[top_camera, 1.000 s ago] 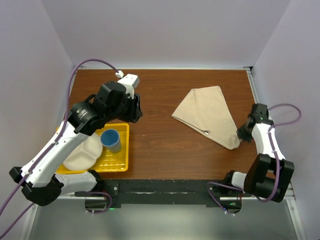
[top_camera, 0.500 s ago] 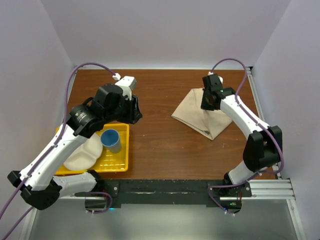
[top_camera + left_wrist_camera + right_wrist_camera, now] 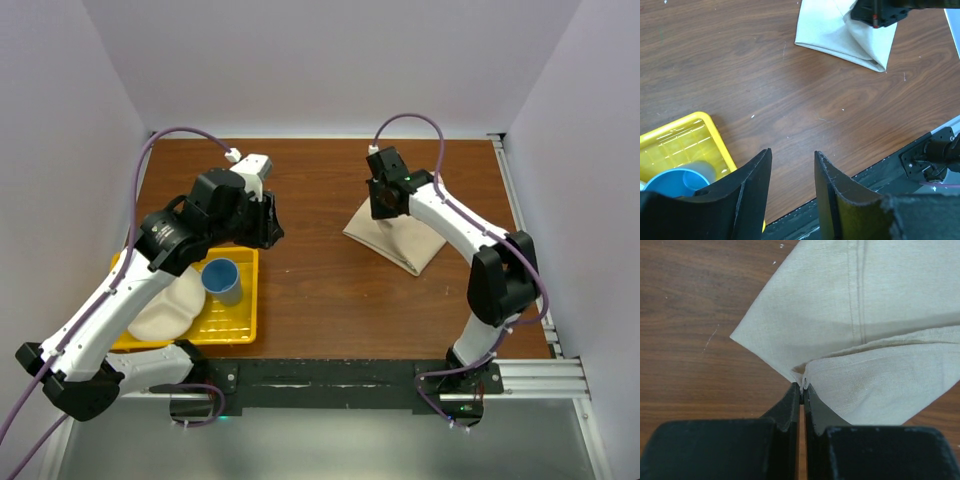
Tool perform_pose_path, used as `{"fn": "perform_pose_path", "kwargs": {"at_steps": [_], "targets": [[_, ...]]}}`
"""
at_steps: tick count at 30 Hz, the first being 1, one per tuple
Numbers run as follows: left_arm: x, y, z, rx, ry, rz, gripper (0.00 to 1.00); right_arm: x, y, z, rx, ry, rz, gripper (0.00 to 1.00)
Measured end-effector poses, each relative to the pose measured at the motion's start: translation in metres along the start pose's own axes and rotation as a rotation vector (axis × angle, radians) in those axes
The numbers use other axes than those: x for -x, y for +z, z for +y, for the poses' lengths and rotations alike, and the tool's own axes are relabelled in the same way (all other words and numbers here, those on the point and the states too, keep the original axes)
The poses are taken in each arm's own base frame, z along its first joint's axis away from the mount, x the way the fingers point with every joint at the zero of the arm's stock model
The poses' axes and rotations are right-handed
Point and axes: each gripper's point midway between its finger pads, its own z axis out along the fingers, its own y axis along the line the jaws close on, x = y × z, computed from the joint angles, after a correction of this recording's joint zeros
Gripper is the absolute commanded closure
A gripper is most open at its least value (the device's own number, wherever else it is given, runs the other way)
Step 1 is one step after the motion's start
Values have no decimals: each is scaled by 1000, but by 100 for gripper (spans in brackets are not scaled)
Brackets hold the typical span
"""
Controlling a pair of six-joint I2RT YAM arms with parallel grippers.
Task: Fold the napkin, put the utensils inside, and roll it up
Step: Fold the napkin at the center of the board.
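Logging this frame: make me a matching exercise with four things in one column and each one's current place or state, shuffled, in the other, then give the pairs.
Things:
1. napkin
2. blue cup
3. left gripper
4. right gripper

Places or states:
A. standing in the yellow tray
B. open, holding nothing
C. shut on a cloth corner
D. lying partly folded on the right half of the table

Pairs: 1-D, 2-A, 3-B, 4-C
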Motion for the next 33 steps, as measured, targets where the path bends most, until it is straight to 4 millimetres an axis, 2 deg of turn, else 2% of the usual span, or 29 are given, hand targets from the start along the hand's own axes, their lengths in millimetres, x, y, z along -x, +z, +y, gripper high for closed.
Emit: {"fn": "perform_pose_path", "kwargs": {"at_steps": [5, 15, 22, 25, 26, 28, 29, 32, 33], "targets": [[0, 0, 0, -1, -1, 1, 56, -5, 19, 13, 17, -55, 39, 96], [1, 0, 3, 8, -7, -2, 56, 8, 46, 31, 29, -97, 49, 94], [1, 0, 7, 22, -10, -1, 56, 0, 63, 37, 38, -115, 90, 89], [1, 0, 7, 24, -11, -1, 56, -4, 65, 42, 55, -120, 106, 74], [1, 0, 7, 24, -11, -1, 56, -5, 66, 44, 67, -119, 111, 66], [1, 0, 7, 23, -11, 0, 55, -5, 66, 53, 108, -104, 122, 59], [1, 0, 6, 19, -11, 1, 54, -5, 66, 59, 133, -95, 129, 49], [-1, 1, 4, 2, -11, 6, 52, 1, 61, 77, 213, -57, 147, 33], [-2, 2, 2, -7, -12, 5, 51, 7, 60, 82, 229, -40, 143, 31]]}}
